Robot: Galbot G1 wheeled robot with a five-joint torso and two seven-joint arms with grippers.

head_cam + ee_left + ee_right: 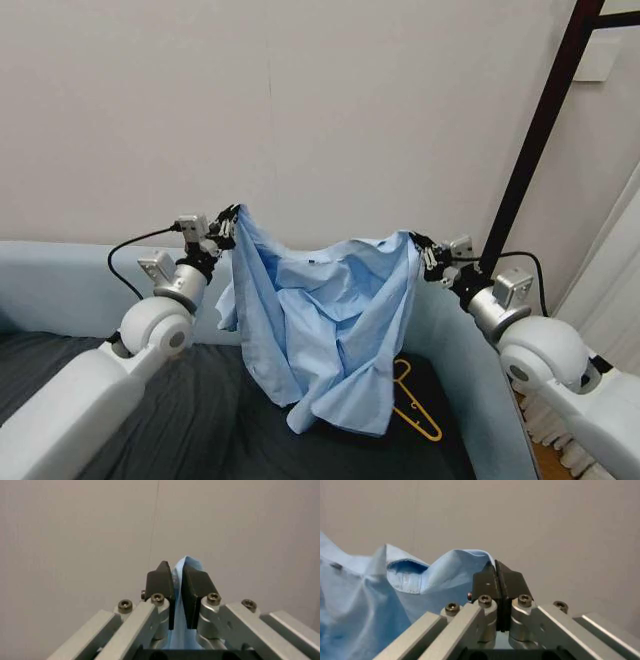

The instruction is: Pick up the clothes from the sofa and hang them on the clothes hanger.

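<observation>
No legible text, brand, number or sign anywhere; small dark mark [312, 261] near the collar of the blue shirt [330, 320], too tiny to read.

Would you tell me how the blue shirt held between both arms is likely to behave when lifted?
Probably floppy: the shirt sags in deep folds between the left tool and right tool. Likely light, since two small pinches of fabric hold it up. Its loose hem may swing or drag over the sofa.

Dark pole [530, 150] just right of shirt [330, 320]
</observation>
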